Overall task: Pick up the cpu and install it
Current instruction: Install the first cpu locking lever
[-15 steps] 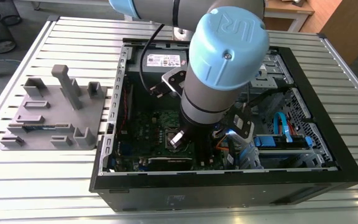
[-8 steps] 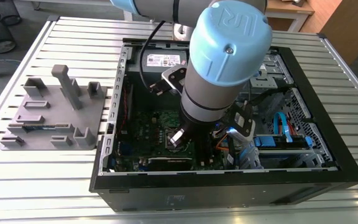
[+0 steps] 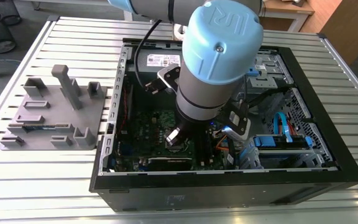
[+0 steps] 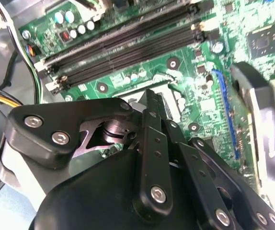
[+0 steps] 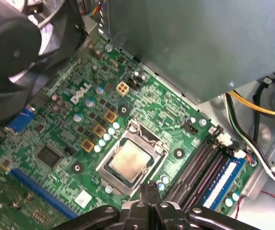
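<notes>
the arm reaches down into an open computer case (image 3: 303, 154) lying on a slatted metal table (image 3: 54, 186), and the gripper (image 5: 149, 188) hangs low over the green motherboard (image 5: 65, 139). in the first wrist view its fingertips are drawn together with nothing between them, their tips just beside the corner of the socket frame (image 5: 109, 168). the cpu (image 5: 130, 160) lies flat inside that socket, its dull silver top facing up, the metal frame around it; whether the frame is latched down cannot be told from here. the dark memory slots (image 5: 202, 165) run alongside the socket, and a blue-trimmed slot sits beyond them. in the second wrist view the black gripper linkage (image 4: 152, 158) covers most of the socket area, with the long memory slots (image 4: 123, 43) behind it. in the exterior view, a grey fixture plate (image 3: 48, 116) rests on the table at the exterior view's left of the case, well apart from the gripper.
</notes>
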